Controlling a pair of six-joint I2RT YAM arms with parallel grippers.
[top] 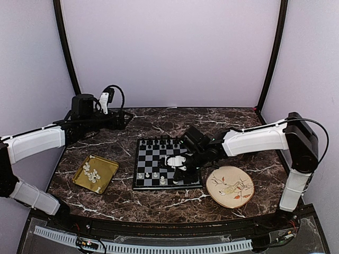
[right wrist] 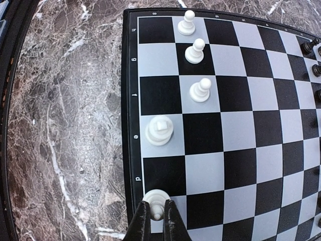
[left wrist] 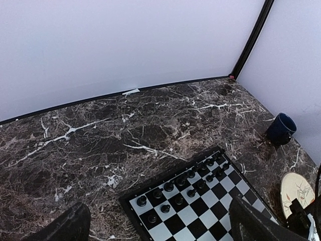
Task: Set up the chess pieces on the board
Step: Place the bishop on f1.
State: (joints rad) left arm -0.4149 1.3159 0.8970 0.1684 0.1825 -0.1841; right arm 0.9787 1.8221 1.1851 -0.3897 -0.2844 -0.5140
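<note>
Board (right wrist: 131, 100) border carrying small white coordinate marks, lying sideways in right wrist view. Letters d, e, f reading clearly. Marks nearer corner looking too blurry to read.

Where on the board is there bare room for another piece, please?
Bare: the board's middle rows, between white pawns and black pieces. Crowded: the near edge, where the right pincer grips a chessman beside a bigger white piece.
</note>
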